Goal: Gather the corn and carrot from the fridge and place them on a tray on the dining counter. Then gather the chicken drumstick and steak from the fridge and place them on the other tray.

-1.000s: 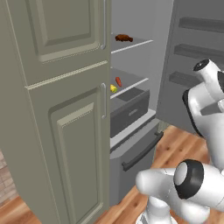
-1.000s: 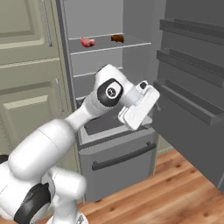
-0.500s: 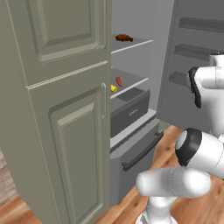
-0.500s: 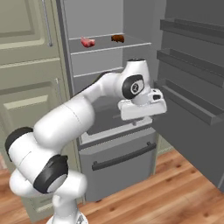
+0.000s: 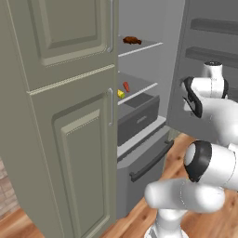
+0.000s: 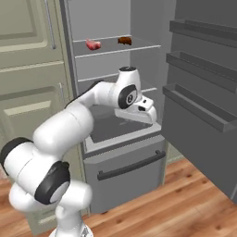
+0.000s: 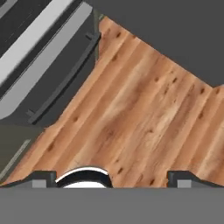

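Observation:
The fridge stands open. On its top shelf lie a pink steak (image 6: 93,44) and a brown chicken drumstick (image 6: 124,40), the drumstick also seen in the left base view (image 5: 132,40). One shelf lower lie the orange carrot (image 5: 126,86) and the yellow corn (image 5: 121,93). My gripper (image 6: 152,110) hangs in front of the fridge's drawer, right of and below the carrot shelf, pointing down. In the hand view the gripper (image 7: 113,180) is open over the wooden floor with nothing between its fingertips (image 7: 43,179). The trays and dining counter are out of view.
The open fridge door (image 6: 199,92) with its shelves stands close on the right. A grey drawer (image 5: 139,118) juts out under the carrot shelf, above the freezer drawer with a dark handle (image 6: 132,165). Tall cabinet doors (image 5: 69,130) stand left of the fridge.
The arm's elbow and forearm have swung round in front of the fridge while the hand stayed near the drawer and turned to face down. The jaws stay open.

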